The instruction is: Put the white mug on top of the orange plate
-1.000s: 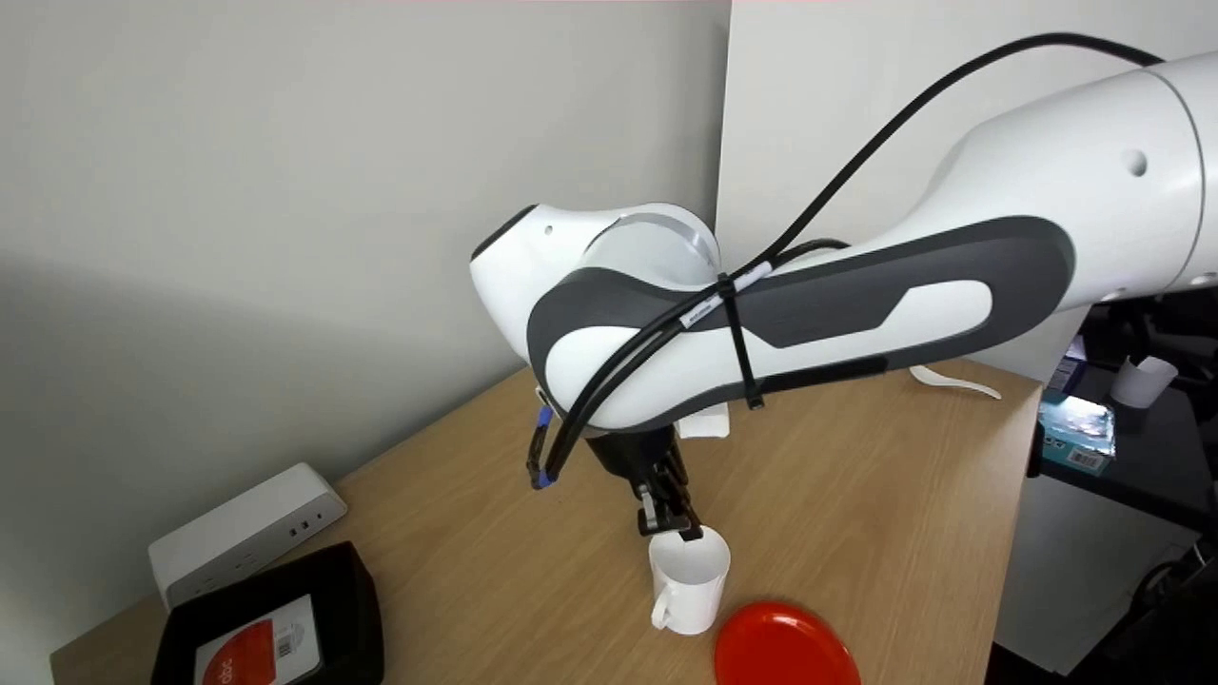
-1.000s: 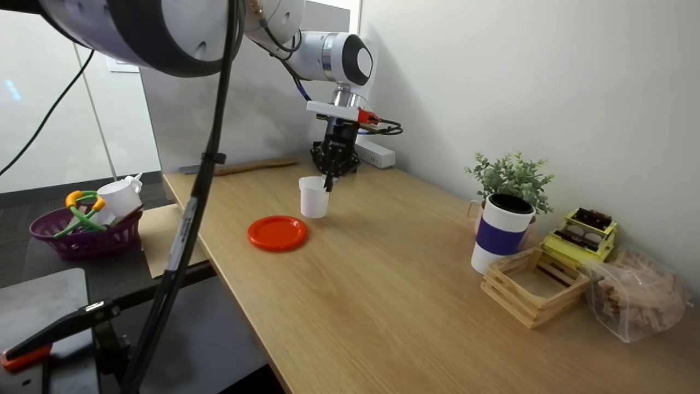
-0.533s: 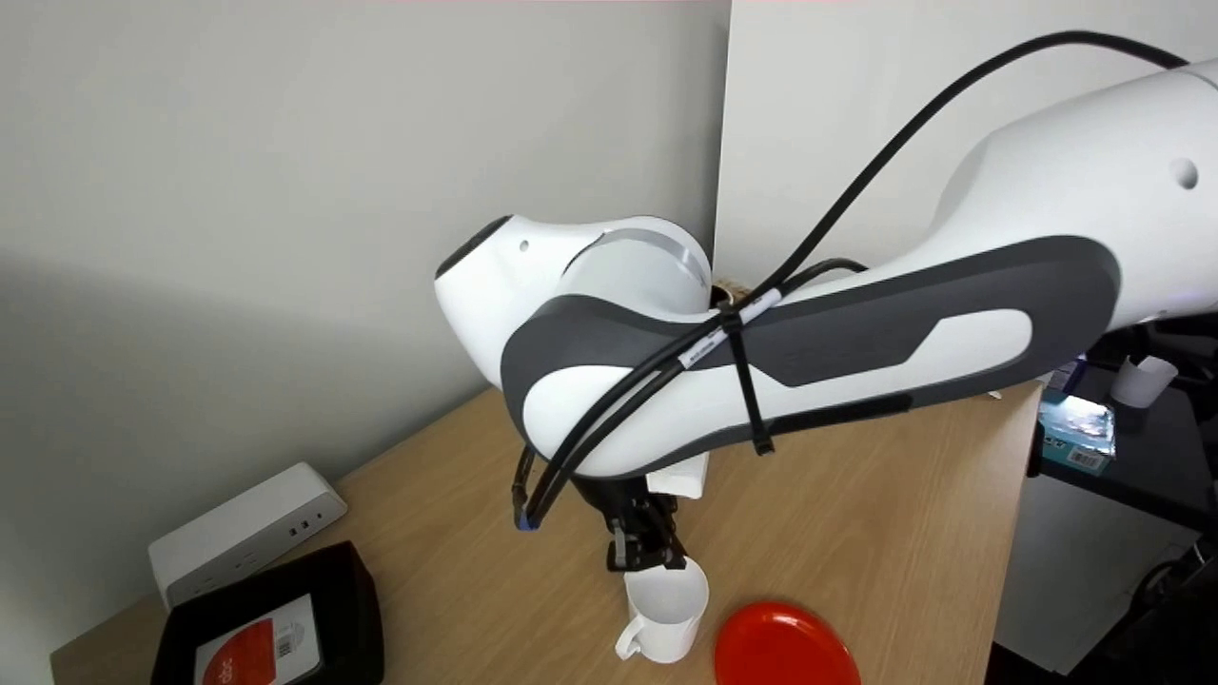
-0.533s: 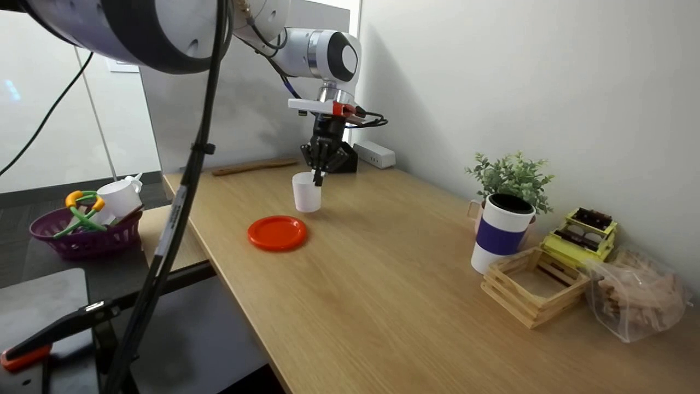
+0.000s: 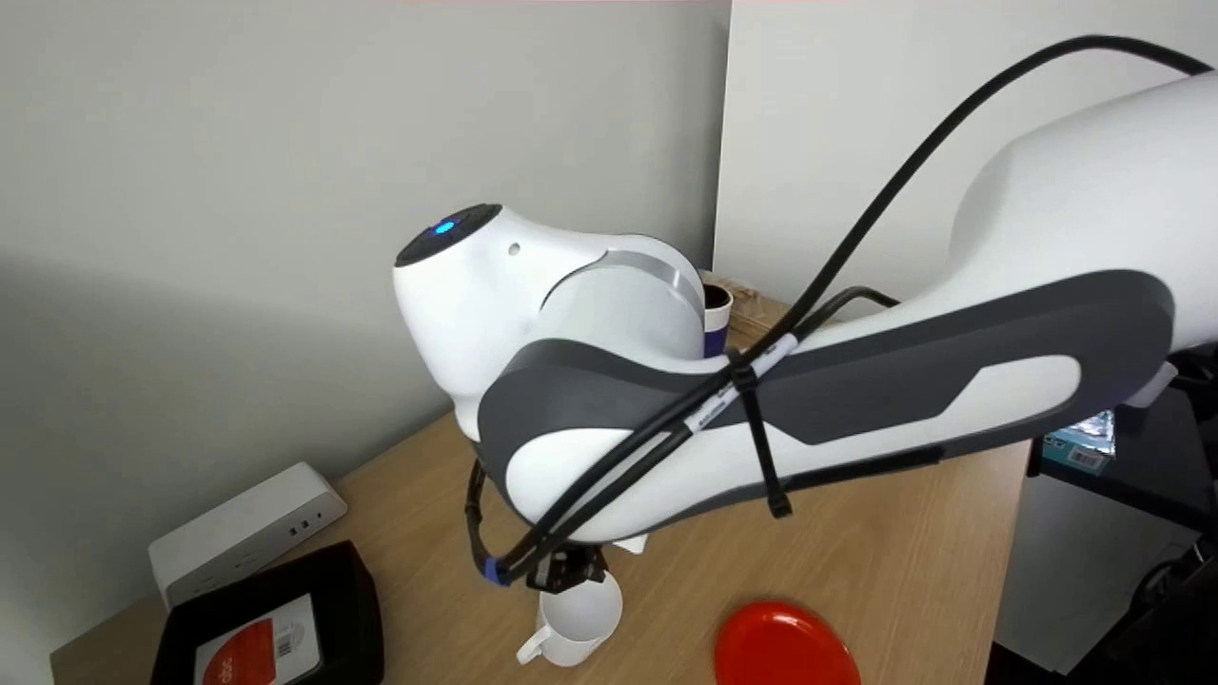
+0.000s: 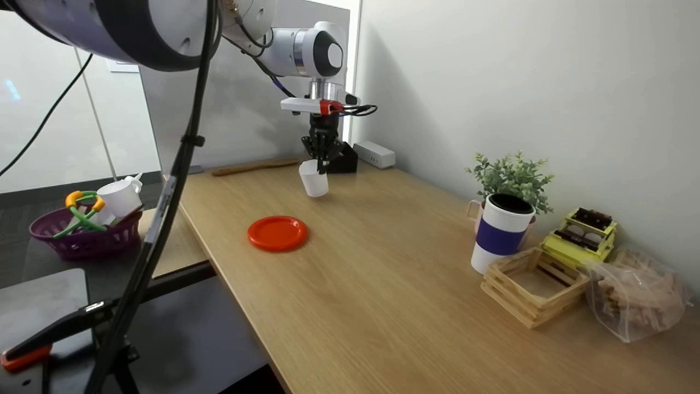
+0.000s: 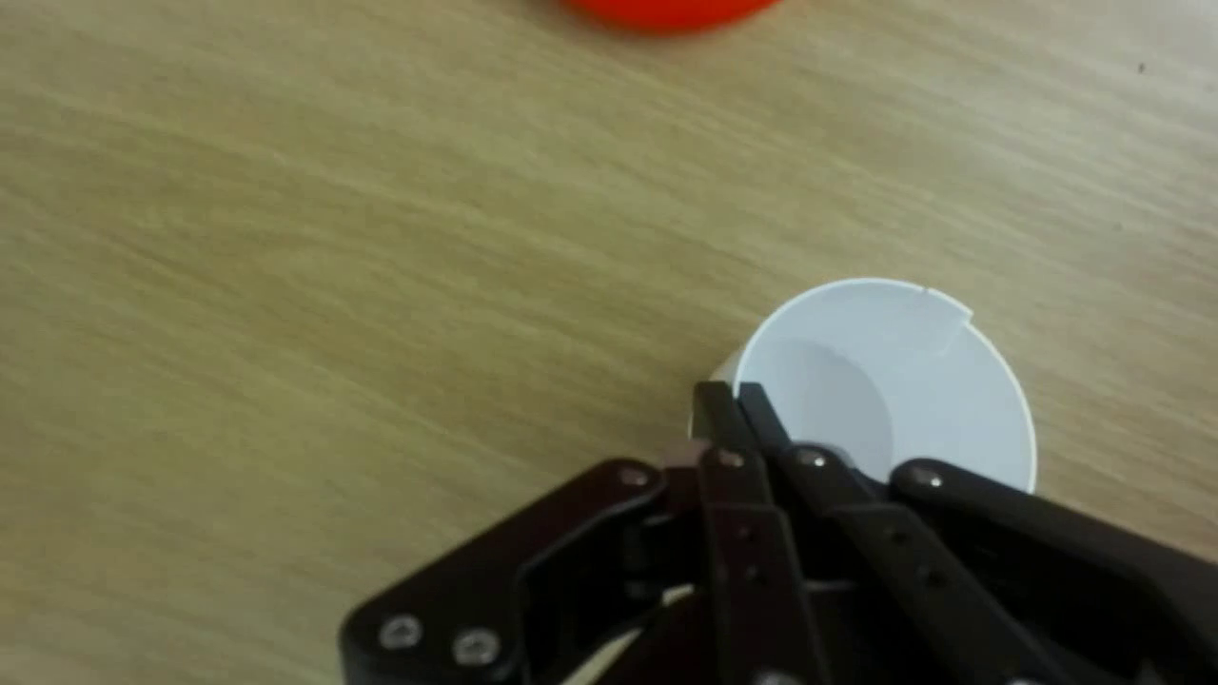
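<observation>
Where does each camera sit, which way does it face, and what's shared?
In an exterior view: above the table, looking down at mug and plate; power strip near, arm from the right.
In an exterior view: seemingly from the table's opposite end, looking along it; crate near, power strip far, arm from the upper left.
Wrist view: on the arm, looking down at the mug; the gripper shows, shut on its rim, plate's edge at top.
Both exterior views share mug, plate, power strip and arm.
</observation>
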Motion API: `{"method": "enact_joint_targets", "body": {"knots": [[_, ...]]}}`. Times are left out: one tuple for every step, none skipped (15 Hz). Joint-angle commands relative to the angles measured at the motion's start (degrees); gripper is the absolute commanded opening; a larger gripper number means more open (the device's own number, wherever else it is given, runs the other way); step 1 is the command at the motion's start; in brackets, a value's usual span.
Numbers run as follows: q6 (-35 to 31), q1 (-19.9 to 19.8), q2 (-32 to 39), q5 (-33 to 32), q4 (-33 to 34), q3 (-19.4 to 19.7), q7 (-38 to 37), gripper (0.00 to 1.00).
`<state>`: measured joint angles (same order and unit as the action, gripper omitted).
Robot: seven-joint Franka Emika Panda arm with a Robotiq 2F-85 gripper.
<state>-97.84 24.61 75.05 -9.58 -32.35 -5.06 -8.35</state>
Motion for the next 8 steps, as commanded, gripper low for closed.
{"method": "enact_joint_targets", "body": {"knots": [[-9.38,1.39,-2.13,-2.20,-4.27,0.83,-1.37,0.00],[-11.02,1.56,-2.33,-2.34,-4.90,0.68,-1.89,0.00],[-11.82,1.54,-2.64,-2.06,-5.67,0.37,-2.51,0.00],[-9.21,1.42,0.01,-1.46,-1.08,0.11,-1.14,0.01],[-10.12,1.57,0.02,-1.46,-1.41,0.11,-1.52,0.01],[-10.40,1.63,0.02,-1.46,-1.59,0.11,-1.64,0.01],[-10.45,1.63,0.02,-1.46,-1.63,0.11,-1.65,0.01],[-10.46,1.62,0.01,-1.46,-1.63,0.11,-1.66,0.01]]}}
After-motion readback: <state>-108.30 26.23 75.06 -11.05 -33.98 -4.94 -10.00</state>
